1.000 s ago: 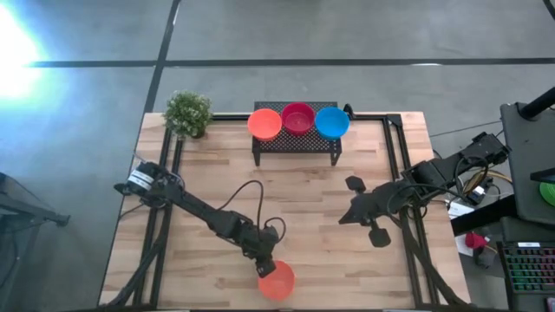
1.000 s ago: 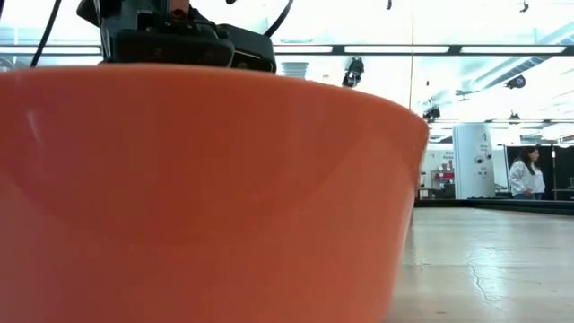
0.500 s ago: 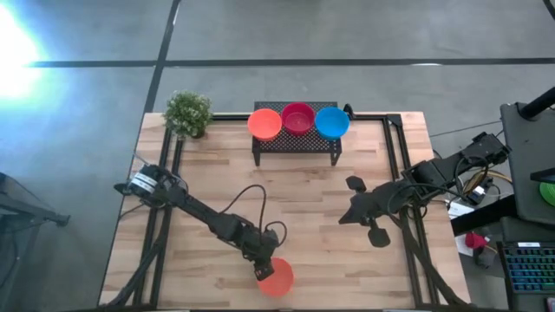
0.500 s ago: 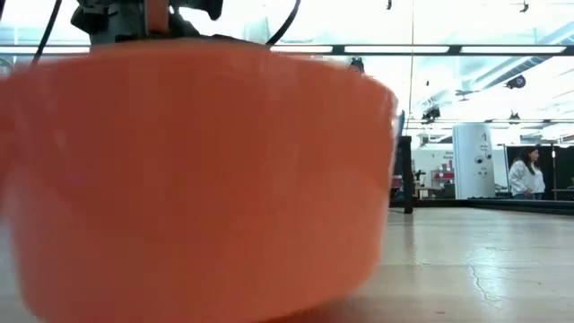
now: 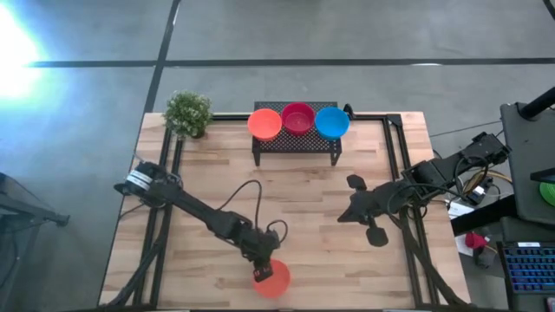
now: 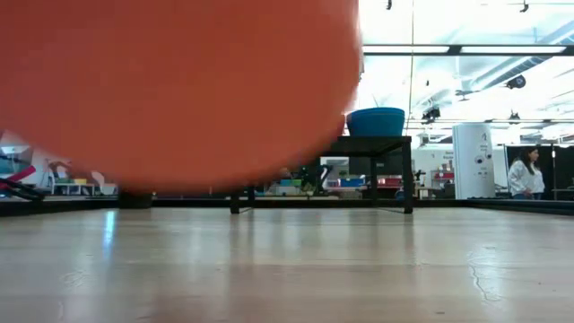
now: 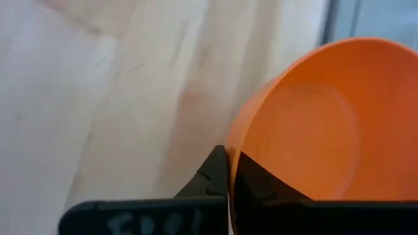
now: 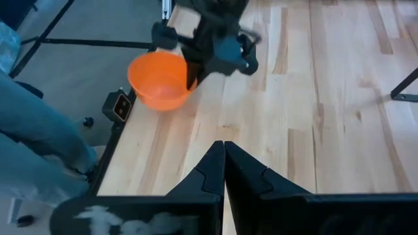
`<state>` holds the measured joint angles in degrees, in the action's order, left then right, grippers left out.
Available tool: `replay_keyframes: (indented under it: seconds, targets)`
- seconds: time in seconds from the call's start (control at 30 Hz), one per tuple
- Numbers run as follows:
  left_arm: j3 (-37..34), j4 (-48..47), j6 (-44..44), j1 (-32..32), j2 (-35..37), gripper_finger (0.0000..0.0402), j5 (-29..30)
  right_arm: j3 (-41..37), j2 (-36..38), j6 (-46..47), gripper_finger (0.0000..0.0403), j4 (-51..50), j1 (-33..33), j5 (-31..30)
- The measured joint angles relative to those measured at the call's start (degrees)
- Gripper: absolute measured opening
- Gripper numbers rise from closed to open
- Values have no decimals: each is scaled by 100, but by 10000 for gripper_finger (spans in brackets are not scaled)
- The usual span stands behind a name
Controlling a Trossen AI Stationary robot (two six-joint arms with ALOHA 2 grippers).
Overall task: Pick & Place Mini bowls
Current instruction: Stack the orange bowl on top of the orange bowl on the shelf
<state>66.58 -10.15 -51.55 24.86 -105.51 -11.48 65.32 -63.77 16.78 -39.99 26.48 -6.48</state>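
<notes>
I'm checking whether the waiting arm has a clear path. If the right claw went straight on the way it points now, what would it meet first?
Probably nothing at first: the right claw, shut, points across bare table. Farther along lies the left claw holding the orange bowl, slightly off that line; depth is unclear.

Orange bowl (image 5: 273, 279) aloft; three on rack

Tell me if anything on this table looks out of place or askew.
Nothing is spilled or damaged. The one odd sight: an orange mini bowl is off the table at the near edge, its rim pinched in the left pincer. Three more bowls sit in a row on the black rack. The right pincer is shut and empty.
</notes>
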Motion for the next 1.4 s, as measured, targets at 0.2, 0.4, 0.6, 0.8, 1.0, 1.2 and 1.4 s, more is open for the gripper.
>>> replay_keyframes:
  seconds: [0.2,0.4,0.6,0.8,1.0,1.2,1.4]
  targets:
    - [115,-700,2,-200,688,1,-103,0,1,64,8,62,2,-29]
    - [251,-1336,-365,-627,1623,1,-90,0,136,-83,8,248,0,-272]
    - [341,-1443,-761,-1254,2517,0,-15,0,414,-227,8,412,2,-299]
    - [514,-1821,-1009,-2176,3101,0,381,0,755,-387,8,607,-1,-579]
    - [813,-1964,-896,-3064,3291,0,693,0,1082,-688,8,638,2,-652]
    - [1080,-2273,-500,-3933,3253,0,695,0,1322,-873,8,647,-2,-726]
    - [1245,-3003,11,-4877,3207,0,710,0,1459,-760,8,641,-2,-892]
